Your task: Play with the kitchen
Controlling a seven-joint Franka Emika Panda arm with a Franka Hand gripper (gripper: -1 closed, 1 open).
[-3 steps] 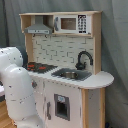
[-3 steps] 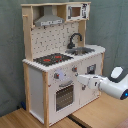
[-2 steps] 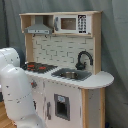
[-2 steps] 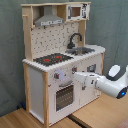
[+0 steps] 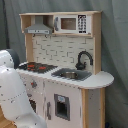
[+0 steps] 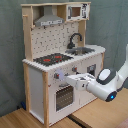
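Against a grey-green backdrop, the kitchen (image 6: 62,65) stands tall and upright on a wooden table (image 6: 30,119), its long axis vertical and its front panel turned toward the arm (image 6: 107,84). That arm reaches in from the second exterior view's right, level with the band of knobs (image 6: 56,76) just under the countertop. The tool (image 6: 70,80) is at the front panel, close beside the knobs and above the windowed oven door (image 6: 63,96); whether it touches a knob cannot be told, nor can it be told whether the tool is wide or narrow. So the kitchen's front lies directly ahead of the tool, toward the second exterior view's left, and any coming move looks likely to turn on a short push or twist along that line.

From the other side, in the first exterior view, the arm's white body (image 5: 12,97) fills the lower left and hides part of the front panel; the tool itself is not seen there. Up top, the black-and-red stovetop (image 5: 37,66) sits on the first exterior view's left of the counter, the sink (image 5: 70,75) beside it under a black faucet (image 5: 82,59). The sink appears to hold something, but what it is cannot be made out. Above, a grey hood (image 5: 39,27) and small microwave (image 5: 72,23) sit side by side.
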